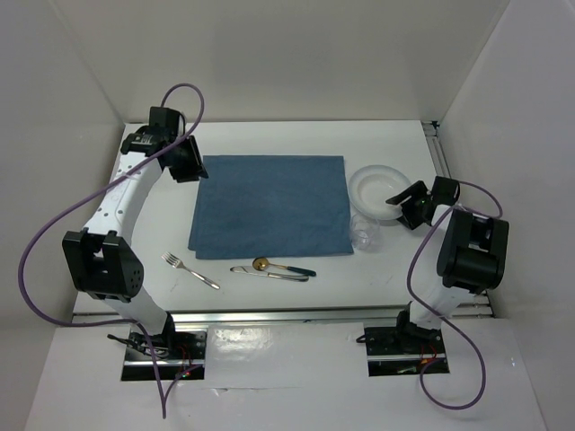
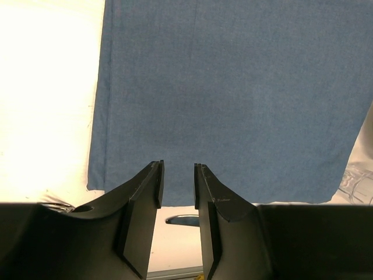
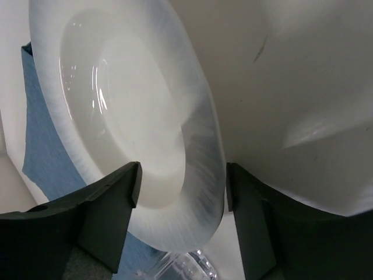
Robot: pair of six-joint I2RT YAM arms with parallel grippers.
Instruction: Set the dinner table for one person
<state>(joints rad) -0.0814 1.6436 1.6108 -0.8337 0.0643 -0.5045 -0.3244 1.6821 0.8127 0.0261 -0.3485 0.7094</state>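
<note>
Since the right gripper (image 3: 182,175) stands wide, one finger inside the well and the other outside the edge of the white plate (image 1: 370,184) with no visible pinch on the rim, this item is entered as at risk. Location: the plate rests on the dinner table (image 1: 269,135), just beside the right edge of the blue placemat (image 1: 269,202) and not on it. Hazard one: the rim is smooth, sloped and thin, so a grip taken this close to the edge could let the plate pivot or slide out on the lift. Hazard two: a clear glass (image 1: 364,235) stands just beside the plate and near the gripper, and a low carry or a swinging plate could tip it. Hazard three: dragging the plate rather than lifting it could ruck the cloth. Left gripper (image 2: 176,181): jaws narrow, nothing between them, hanging at the placemat's far left corner, where a plate carried too far across could meet it. Fork (image 1: 190,271), knife (image 1: 247,270) and spoon (image 1: 261,263): on bare table along the placemat's near edge, knife and spoon overlapping, all unplaced.
</note>
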